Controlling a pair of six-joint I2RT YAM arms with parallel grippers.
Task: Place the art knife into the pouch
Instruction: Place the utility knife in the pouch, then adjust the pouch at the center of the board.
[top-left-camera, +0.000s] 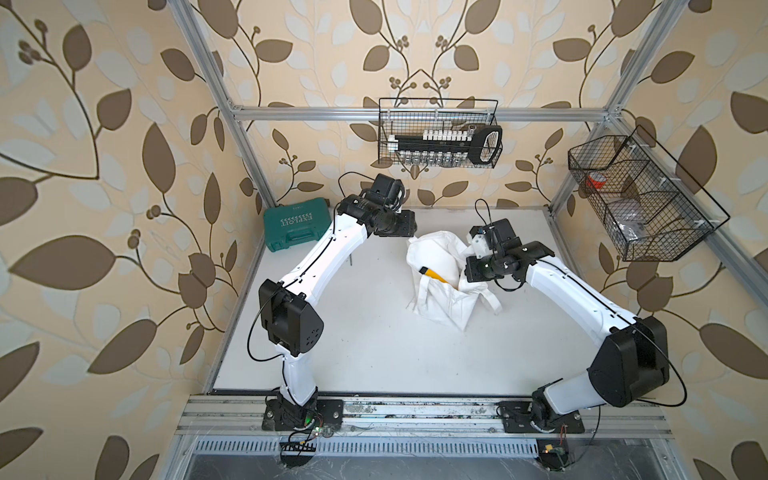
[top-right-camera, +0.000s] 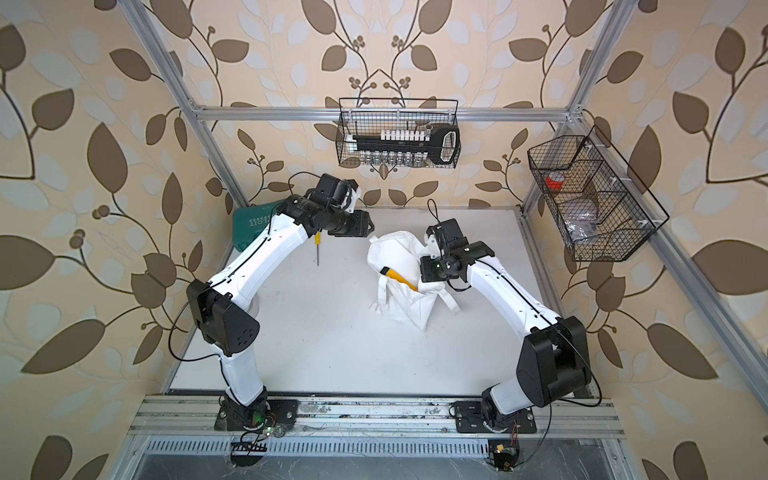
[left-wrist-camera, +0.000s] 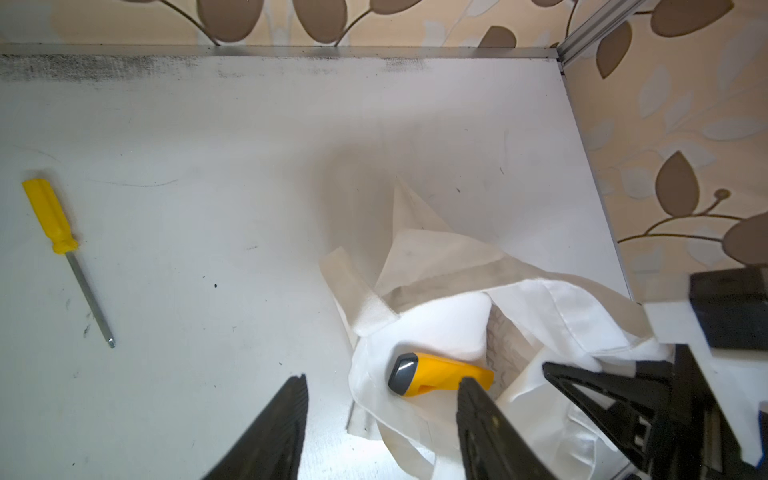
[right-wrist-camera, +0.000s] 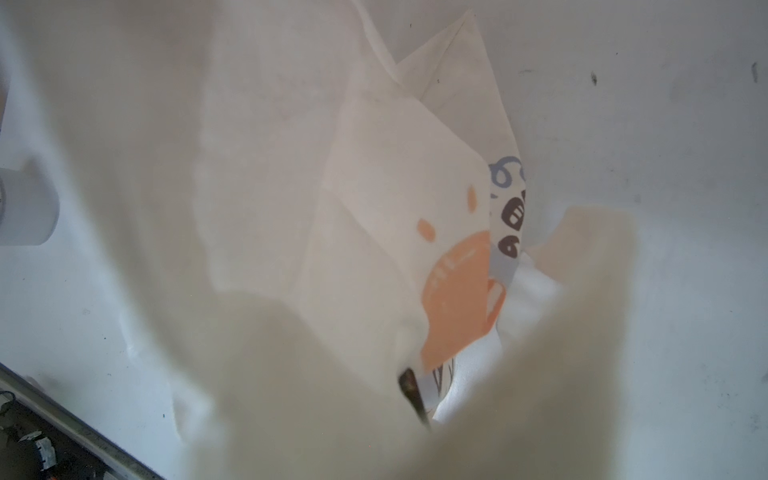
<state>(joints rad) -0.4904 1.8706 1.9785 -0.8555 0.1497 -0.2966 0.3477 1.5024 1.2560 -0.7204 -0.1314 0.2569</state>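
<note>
The white cloth pouch (top-left-camera: 444, 299) (top-right-camera: 405, 309) lies right of the table's middle with its mouth held up. The yellow art knife (top-left-camera: 434, 275) (top-right-camera: 398, 279) (left-wrist-camera: 436, 374) rests in that mouth. Its grey end points out and its other end is under the raised cloth. My left gripper (left-wrist-camera: 383, 379) is open above the knife, gripping nothing. My right gripper (right-wrist-camera: 411, 390) is shut on the pouch's rim (left-wrist-camera: 598, 353), and cloth hides most of its fingers. In the right wrist view the pouch's print (right-wrist-camera: 461, 291) is orange and black.
A yellow-handled screwdriver (top-right-camera: 317, 246) (left-wrist-camera: 54, 220) lies on the table beyond the left arm. A green tool case (top-left-camera: 291, 226) stands at the back left. Wire baskets hang on the back frame (top-left-camera: 438, 133) and the right frame (top-left-camera: 640, 199).
</note>
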